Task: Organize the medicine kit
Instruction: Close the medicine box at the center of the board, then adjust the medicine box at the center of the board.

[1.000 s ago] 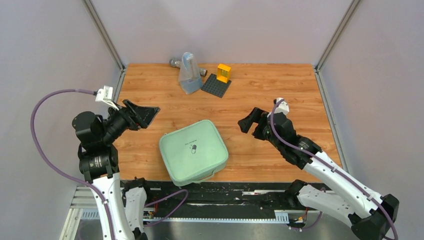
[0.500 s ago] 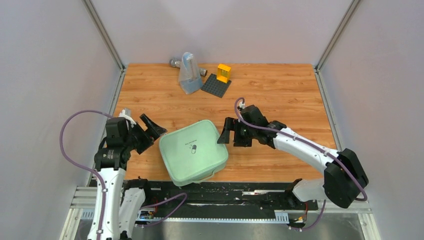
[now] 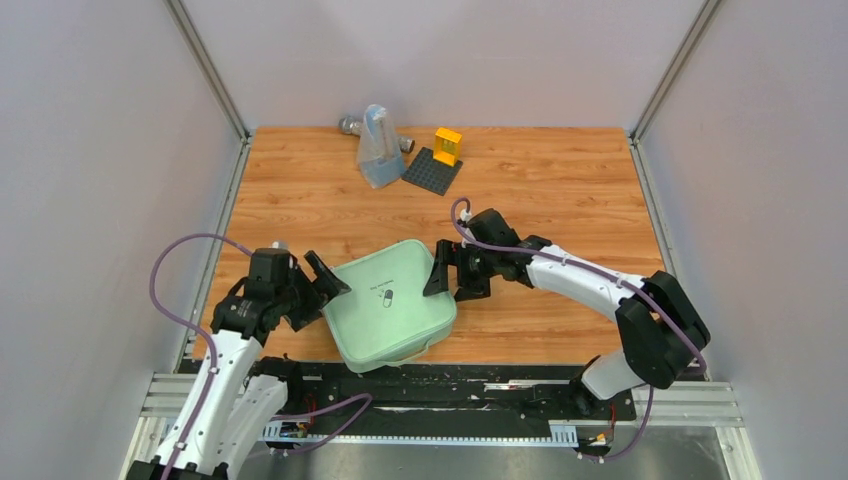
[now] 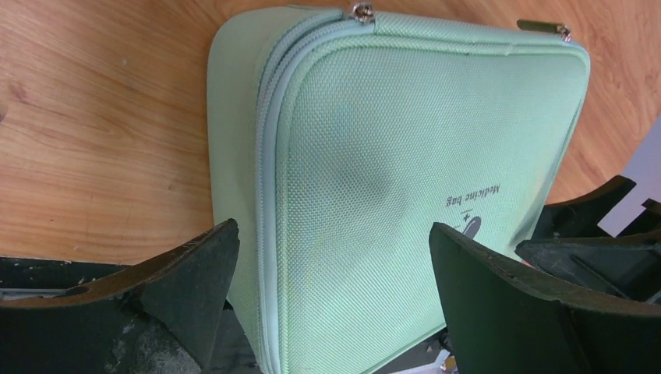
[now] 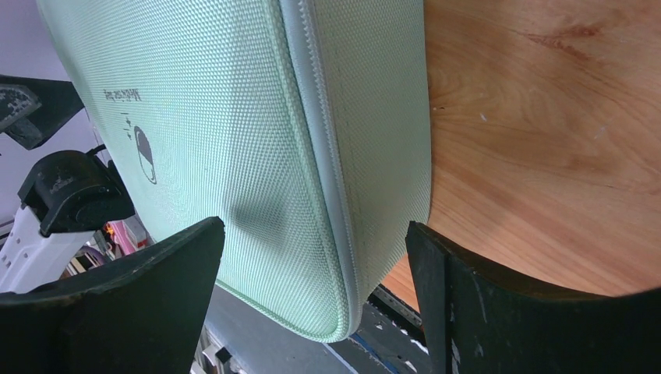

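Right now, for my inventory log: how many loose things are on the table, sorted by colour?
Mint green: 1 (medicine kit)
Translucent bluish: 1 (pouch)
Dark grey: 1 (studded baseplate)
Yellow: 1 (block)
Silvery grey: 1 (metal piece, partly hidden behind the pouch)
Total: 5

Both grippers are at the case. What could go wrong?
The mint-green zipped fabric case has its near corner at the front edge of the wooden table, so a push from the open left gripper or open right gripper could slide it off. Its zipper pulls lie outside both grippers' fingers, so closing misses them.
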You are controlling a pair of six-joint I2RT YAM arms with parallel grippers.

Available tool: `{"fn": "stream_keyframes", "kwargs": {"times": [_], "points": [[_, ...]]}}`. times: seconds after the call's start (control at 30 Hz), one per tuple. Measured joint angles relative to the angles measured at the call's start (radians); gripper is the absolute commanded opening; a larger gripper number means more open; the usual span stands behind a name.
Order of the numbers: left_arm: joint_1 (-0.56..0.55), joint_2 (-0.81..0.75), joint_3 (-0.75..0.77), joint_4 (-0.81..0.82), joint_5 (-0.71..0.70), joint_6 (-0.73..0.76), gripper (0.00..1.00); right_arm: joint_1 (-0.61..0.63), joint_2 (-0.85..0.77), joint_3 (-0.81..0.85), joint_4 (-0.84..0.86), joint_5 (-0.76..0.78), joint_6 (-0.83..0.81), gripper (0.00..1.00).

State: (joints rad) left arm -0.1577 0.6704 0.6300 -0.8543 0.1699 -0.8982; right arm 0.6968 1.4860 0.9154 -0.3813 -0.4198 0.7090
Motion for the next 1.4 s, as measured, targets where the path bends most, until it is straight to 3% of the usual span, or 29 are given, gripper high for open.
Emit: {"fn": "stream_keyframes", "kwargs": {"times": [0.3, 0.43, 0.7, 0.87, 1.07, 1.4], "points": [[-0.103, -0.037, -0.098, 0.08, 0.01, -0.058, 0.98, 0.0, 0.018, 0.006, 0.008, -0.009, 0.006, 0.92], [-0.206, 0.018, -0.116, 0.154, -0.012, -0.084, 0.98, -0.026, 0.018, 0.008, 0.012, -0.007, 0.024, 0.93], [-0.527, 0.253, -0.107, 0.388, -0.092, -0.187, 1.0, -0.237, -0.012, -0.008, 0.023, -0.005, 0.048, 0.93], [-0.67, 0.51, 0.031, 0.512, -0.098, -0.208, 1.0, -0.407, -0.103, -0.019, -0.01, 0.024, 0.01, 0.96], [-0.704, 0.541, 0.063, 0.598, -0.107, -0.202, 1.0, -0.53, -0.3, -0.076, -0.077, 0.096, -0.051, 0.98], [-0.703, 0.349, 0.08, 0.497, -0.282, -0.089, 1.0, -0.534, -0.679, -0.28, -0.203, 0.167, 0.052, 1.0]]}}
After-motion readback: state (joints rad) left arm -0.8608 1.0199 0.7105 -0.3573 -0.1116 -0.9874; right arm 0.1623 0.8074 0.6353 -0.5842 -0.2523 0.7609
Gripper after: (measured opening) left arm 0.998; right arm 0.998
